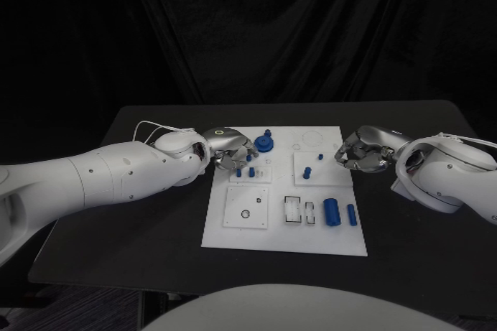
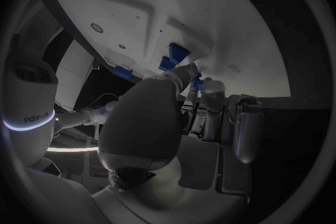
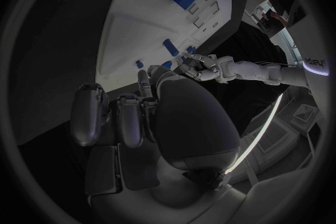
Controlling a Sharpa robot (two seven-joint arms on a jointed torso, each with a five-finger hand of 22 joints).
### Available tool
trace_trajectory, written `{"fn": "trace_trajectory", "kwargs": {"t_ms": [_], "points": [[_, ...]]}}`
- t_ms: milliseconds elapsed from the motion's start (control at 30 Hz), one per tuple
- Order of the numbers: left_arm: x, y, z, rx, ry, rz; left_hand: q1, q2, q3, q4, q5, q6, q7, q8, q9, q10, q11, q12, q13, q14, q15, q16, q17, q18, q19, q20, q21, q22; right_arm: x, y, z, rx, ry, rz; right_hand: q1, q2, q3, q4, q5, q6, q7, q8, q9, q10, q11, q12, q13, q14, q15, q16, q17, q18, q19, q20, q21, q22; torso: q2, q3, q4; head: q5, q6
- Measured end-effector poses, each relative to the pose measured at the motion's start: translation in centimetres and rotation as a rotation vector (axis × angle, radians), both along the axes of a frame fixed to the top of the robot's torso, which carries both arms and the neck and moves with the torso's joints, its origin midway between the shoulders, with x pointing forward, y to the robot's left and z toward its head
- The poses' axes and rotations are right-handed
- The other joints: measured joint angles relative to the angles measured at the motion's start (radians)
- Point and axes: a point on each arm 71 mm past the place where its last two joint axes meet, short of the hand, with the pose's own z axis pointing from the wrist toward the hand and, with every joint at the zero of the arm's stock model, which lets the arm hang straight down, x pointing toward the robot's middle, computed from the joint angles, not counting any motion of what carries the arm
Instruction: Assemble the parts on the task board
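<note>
Two white arms are reaching in over the black counter (image 1: 145, 223), one from each side, and the white task board (image 1: 285, 234) sits flat in the middle between them.

Left hand (image 1: 230, 150) is over the board's far-left corner, fingers (image 1: 246, 161) curled down right over a small raised plate with a couple of short blue pegs (image 1: 239, 172) standing in it. From the left wrist view the fingertips are right up against blue bits (image 2: 173, 57) on the board, but honestly I can't tell if it's actually pinching one or just touching. Just beside that hand stands a bigger round blue knob-like part (image 1: 264, 143).

Right hand (image 1: 365, 156) is at the board's right edge, just off the side of it, fingers curled inward. Looks like nothing is in them, though the palm side is hard to see. Near it on the board there's another small plate with a blue peg (image 1: 307, 173) upright and a tiny blue piece (image 1: 320, 157) a bit further back.

Closer to the robot: a square plate with a small dark ring (image 1: 245, 215) on the left, then a couple of white slotted pieces (image 1: 294, 209), then a fat blue cylinder (image 1: 332, 211) lying down, with a thinner blue rod (image 1: 351, 215) just beside it near the right edge. Both of those also show in the right wrist view, well away from that hand.
</note>
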Motion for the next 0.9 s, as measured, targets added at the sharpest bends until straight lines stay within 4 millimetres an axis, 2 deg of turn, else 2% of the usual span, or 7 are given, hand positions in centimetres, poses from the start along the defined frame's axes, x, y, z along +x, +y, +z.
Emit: {"fn": "trace_trajectory", "kwargs": {"t_ms": [367,567,700,833,900], "points": [[0.1,0.4,0.1,-0.004,-0.014,0.012,0.0,0.0,0.0,0.0,0.0,0.0,0.0,0.0,-0.002,-0.005,0.002,0.0,0.002,-0.004,-0.004,-0.004,-0.001,0.0,0.0,0.0,0.0,0.0,0.0,0.0,0.0,-0.001,0.002,0.0,0.0,0.0,0.0,0.0,0.0,0.004,0.004,0.0,0.0,0.0,0.0,0.0,0.0,0.0,0.0,0.0,0.0,0.0,0.0,0.0,0.0,0.0,0.0,-0.0001,0.0002,0.002,0.0],[0.4,1.7,0.4,-0.021,-0.067,0.044,0.0,0.0,0.0,0.0,0.0,0.001,0.001,0.0,-0.003,-0.005,0.002,0.005,0.008,-0.004,-0.004,-0.003,0.009,0.0,0.0,0.0,0.0,0.0,-0.1,-0.3,0.0,-0.002,0.003,-0.005,0.0,0.0,0.0,0.0,0.0,0.004,0.004,0.004,0.001,0.0,0.0,-0.003,0.0,0.0,0.0,0.0,0.0,0.0,0.0,0.0,0.0,0.0,0.0,-0.0003,0.0001,0.004,0.0],[0.3,3.2,0.9,-0.043,-0.121,0.065,0.009,-0.003,0.017,-0.017,-0.007,0.019,0.008,0.006,-0.005,-0.005,0.001,0.025,0.016,-0.004,-0.004,0.006,0.014,0.0,0.0,0.0,0.0,0.0,-0.2,-0.7,0.0,-0.003,0.003,-0.011,0.0,0.0,0.0,0.0,0.0,0.004,0.004,0.004,0.001,0.0,0.0,-0.011,0.0,0.0,0.0,-0.006,0.0,0.0,0.0,0.0,-0.008,0.0,0.0,-0.0005,0.0,0.005,0.0],[-0.3,5.1,1.6,-0.083,-0.18,0.078,0.015,-0.006,0.054,-0.022,-0.03,0.059,0.004,0.018,-0.009,0.016,-0.019,0.071,0.033,-0.003,-0.012,0.006,0.009,0.0,0.0,0.0,0.0,0.0,-0.4,-1.0,0.1,-0.001,0.002,-0.017,0.0,0.0,0.003,-0.003,0.0,0.004,0.004,0.004,0.001,0.0,0.0,-0.033,0.0,0.0,0.0,-0.011,0.0,0.0,0.0,0.0,-0.018,0.0,0.0,-0.0008,0.0001,0.007,0.0],[-0.8,5.8,2.0,-0.114,-0.208,0.078,0.018,-0.009,0.07,-0.019,-0.036,0.074,0.006,0.02,-0.01,0.022,-0.026,0.096,0.044,-0.012,-0.02,0.004,-0.006,0.0,0.0,0.0,0.0,0.0,-0.4,-1.1,0.4,0.0,-0.003,-0.017,0.001,-0.001,0.003,-0.003,0.0,0.004,0.004,0.004,0.001,-0.011,-0.008,-0.048,0.0,0.0,0.0,-0.015,0.0,0.001,-0.002,-0.002,-0.025,0.0,0.0,-0.0009,0.0004,0.008,0.0]]}}
